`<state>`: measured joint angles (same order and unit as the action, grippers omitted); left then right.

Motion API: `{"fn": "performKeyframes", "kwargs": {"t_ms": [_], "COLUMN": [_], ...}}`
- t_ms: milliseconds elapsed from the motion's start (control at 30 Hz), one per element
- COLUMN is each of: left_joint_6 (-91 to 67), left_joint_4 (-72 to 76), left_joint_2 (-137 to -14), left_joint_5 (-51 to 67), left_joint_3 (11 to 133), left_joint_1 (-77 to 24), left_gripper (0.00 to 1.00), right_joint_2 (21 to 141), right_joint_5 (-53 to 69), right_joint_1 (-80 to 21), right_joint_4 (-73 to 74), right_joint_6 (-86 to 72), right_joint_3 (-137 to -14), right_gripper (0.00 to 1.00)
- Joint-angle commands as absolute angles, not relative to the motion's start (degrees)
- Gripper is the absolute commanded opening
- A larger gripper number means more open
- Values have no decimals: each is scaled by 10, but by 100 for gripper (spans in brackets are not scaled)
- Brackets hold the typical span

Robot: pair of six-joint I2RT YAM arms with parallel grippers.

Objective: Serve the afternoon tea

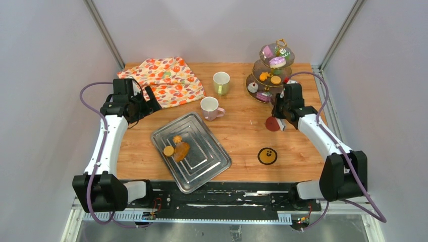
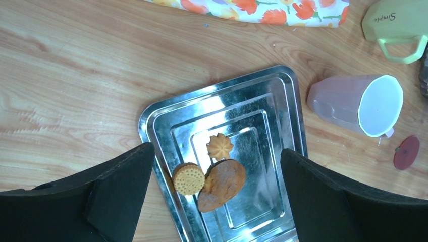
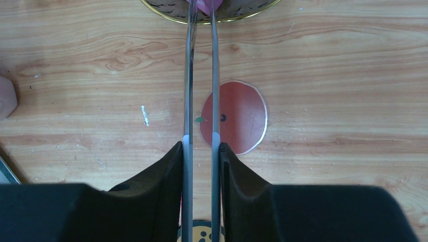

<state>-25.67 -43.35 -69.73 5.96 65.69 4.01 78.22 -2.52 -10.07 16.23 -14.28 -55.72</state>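
Three orange cookies point(image 2: 189, 178) sit on the near tray point(image 2: 166, 121), other pastries point(image 1: 277, 61) crowd the far-right stand point(image 1: 258, 68), right jaws clamp tongs point(image 3: 214, 91) reaching there, left jaws gape empty.

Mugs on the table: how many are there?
2. The pale-green mug sits right of the floral cloth; the pink mug sits just nearer, between it and the metal tray. None looks hidden.

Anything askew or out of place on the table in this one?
The metal tray lies skewed to the table, its near corner seemingly overhanging the front edge. Nothing looks spilled or broken.
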Motion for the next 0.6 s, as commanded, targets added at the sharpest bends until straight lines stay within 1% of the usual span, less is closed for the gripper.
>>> {"fn": "performKeyframes", "kwargs": {"t_ms": [0,133,200,267,400,567], "left_joint_6": [-251,-253,-254,-254,-253,-251], "left_joint_4": [-427,-427,-427,-426,-427,-426], "left_joint_2": [-694,-693,-692,-690,-685,-688], "left_joint_5": [55,57,60,61,60,62], "left_joint_3": [671,669,666,665,664,663], "left_joint_1": [44,44,44,43,43,44], "left_gripper": [100,100,100,100,100,100], "right_joint_2": [756,732,718,697,630,546], "right_joint_5": [-20,-22,-22,-18,23,68], "right_joint_1": [-93,-93,-92,-92,-97,-161], "right_joint_4": [136,157,173,191,236,301], "right_joint_6": [-138,-138,-139,-141,-145,-120], "right_joint_3": [-564,-564,-563,-559,-538,-515], "right_gripper": [31,37,38,35,24,22]}}
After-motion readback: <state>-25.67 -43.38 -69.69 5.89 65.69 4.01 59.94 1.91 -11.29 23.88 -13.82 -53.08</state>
